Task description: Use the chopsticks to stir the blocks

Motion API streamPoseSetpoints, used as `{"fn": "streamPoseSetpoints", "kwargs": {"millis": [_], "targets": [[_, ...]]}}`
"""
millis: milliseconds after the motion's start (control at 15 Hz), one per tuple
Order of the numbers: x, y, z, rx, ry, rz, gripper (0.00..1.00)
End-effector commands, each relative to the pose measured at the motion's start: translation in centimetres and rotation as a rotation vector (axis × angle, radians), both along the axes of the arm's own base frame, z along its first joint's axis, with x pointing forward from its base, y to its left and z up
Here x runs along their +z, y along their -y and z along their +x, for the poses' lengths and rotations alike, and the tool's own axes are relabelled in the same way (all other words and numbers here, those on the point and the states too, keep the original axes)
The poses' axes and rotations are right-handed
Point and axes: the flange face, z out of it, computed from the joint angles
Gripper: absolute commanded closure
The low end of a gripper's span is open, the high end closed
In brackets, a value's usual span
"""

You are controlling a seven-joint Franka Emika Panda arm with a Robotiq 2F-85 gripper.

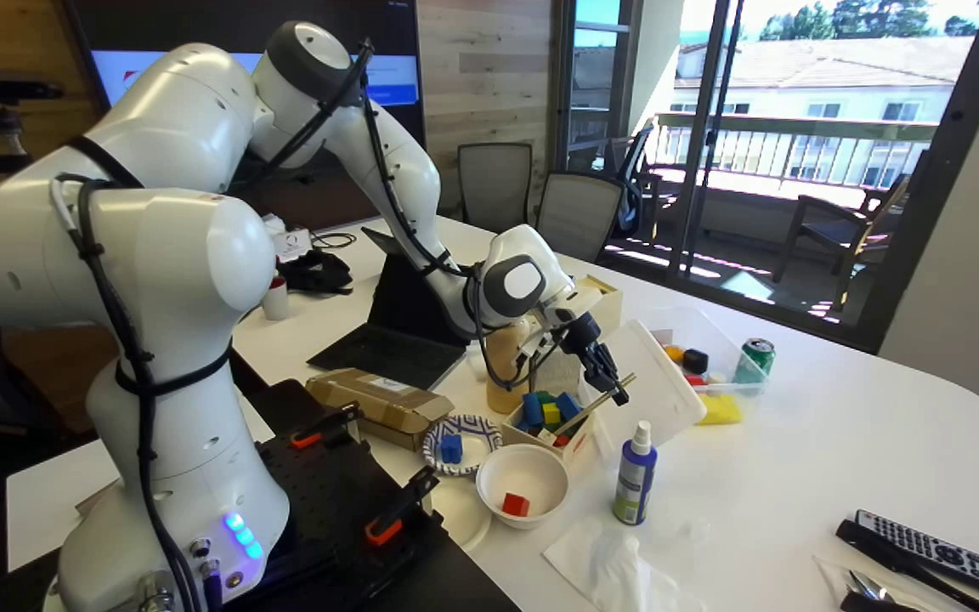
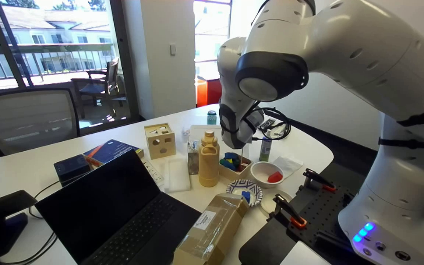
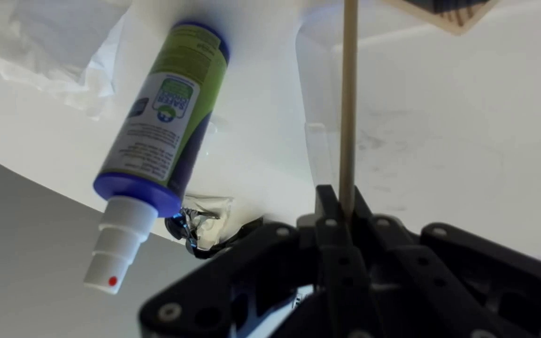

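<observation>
The chopsticks (image 1: 591, 410) show as a thin pale wooden stick; I cannot tell whether both are there. My gripper (image 1: 615, 393) is shut on its upper end, and the stick slants down into a wooden box (image 1: 580, 444). In the wrist view the stick (image 3: 348, 103) runs up from between the closed fingertips (image 3: 345, 204). The blocks (image 1: 551, 414), blue, yellow, green and red, fill the box. They also show in an exterior view (image 2: 230, 161), with the stick (image 2: 242, 156) standing among them. The stick's lower tip is too small to see clearly.
A spray bottle (image 1: 634, 478) stands near the box. A white bowl (image 1: 517, 466) with a red block and a patterned plate (image 1: 483, 442) with a blue block are beside it. A tall yellow bottle (image 2: 208, 165) and a leaning white lid (image 1: 655, 391) flank the box.
</observation>
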Motion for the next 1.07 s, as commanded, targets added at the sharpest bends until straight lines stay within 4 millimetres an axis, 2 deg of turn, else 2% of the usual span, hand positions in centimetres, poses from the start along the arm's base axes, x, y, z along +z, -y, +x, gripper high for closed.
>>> {"fn": "streamPoseSetpoints", "kwargs": {"millis": [0,200,667,1000], "targets": [[1.1,-1.0,-0.3,0.027,-0.014,0.087,0.98],[1.1,-1.2,0.1,0.024,0.036,0.086,0.98],[1.4,-0.1,0.8,0.038,0.172,-0.031,0.98],[0.6,0.6,-0.2,0.027,0.081,-0.093,0.98]]}}
